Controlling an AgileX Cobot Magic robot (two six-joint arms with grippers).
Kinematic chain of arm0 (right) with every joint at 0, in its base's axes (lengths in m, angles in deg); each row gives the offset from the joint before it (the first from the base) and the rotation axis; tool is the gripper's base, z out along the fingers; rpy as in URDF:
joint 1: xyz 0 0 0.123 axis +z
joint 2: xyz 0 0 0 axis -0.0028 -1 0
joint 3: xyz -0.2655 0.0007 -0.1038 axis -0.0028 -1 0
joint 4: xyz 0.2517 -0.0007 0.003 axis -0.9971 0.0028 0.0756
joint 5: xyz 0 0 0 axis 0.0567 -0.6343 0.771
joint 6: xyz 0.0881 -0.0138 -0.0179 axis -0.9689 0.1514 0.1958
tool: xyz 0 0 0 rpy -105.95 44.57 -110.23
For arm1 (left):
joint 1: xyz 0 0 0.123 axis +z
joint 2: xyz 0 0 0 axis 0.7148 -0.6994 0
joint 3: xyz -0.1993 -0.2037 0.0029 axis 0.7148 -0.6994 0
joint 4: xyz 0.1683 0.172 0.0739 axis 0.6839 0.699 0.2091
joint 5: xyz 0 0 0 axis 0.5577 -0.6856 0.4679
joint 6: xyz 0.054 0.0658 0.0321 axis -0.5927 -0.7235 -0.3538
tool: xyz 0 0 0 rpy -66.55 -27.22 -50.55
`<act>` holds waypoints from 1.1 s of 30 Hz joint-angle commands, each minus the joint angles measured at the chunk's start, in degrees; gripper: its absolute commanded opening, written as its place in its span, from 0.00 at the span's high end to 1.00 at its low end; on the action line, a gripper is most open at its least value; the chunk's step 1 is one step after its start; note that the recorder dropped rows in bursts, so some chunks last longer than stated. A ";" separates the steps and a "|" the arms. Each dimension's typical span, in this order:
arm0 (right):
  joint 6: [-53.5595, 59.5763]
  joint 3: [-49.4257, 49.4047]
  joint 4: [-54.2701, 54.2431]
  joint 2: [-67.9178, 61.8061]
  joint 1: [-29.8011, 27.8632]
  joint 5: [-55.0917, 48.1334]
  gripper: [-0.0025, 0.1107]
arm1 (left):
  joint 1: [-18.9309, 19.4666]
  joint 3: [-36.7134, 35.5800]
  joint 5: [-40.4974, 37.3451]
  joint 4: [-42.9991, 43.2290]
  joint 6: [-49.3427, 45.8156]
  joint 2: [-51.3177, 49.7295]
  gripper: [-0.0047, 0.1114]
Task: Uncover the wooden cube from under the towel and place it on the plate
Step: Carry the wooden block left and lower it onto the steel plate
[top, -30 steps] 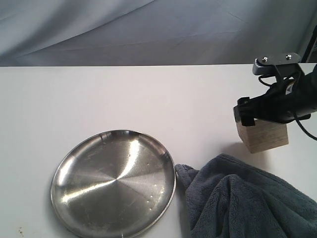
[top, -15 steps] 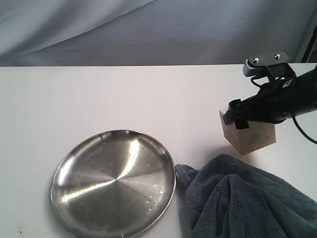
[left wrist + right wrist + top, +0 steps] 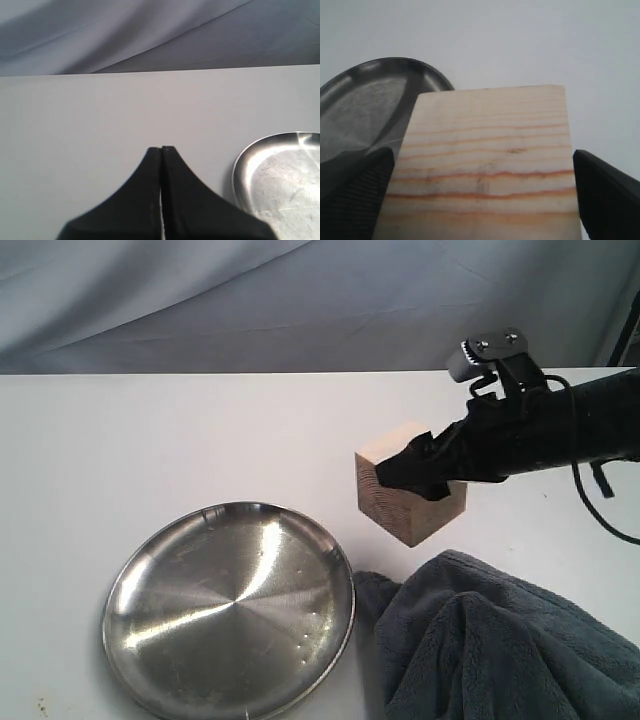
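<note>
The plate is shiny scratched steel, cube pale grainy wood, towel fluffy plush cloth, desk smooth matt white.

A plain white worktop was seen, matte and evenly lit, with only soft shadows cast upon it. Behind its far edge a blue-grey fabric backdrop was hung, creased in long diagonal folds. No wall, floor or window could be made out beyond the cloth.

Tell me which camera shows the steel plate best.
The exterior view: the whole steel plate lies in sight. The left wrist view catches one edge; the right wrist view, a part behind the wooden cube.
</note>
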 commanded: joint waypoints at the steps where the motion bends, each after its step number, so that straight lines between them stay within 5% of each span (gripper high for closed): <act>1: 8.24 0.15 -3.35 0.64 6.02 1.36 0.98 | 0.08 -0.20 0.64 -0.33 0.12 0.19 0.96; 9: 8.52 0.15 -5.82 0.64 17.65 15.38 0.98 | 0.08 -0.20 0.64 -0.33 0.12 0.19 0.96; 17: 11.87 0.26 -15.80 -0.35 19.55 14.22 0.98 | 0.08 -0.20 0.64 -0.33 0.12 0.19 0.96; 26: 21.20 5.19 -27.09 -12.14 19.96 1.47 0.98 | 0.08 -0.20 0.64 -0.33 0.12 0.19 0.96; 33: 29.34 6.40 -27.86 -15.82 25.16 6.51 0.98 | 0.08 -0.20 0.64 -0.33 0.12 0.19 0.96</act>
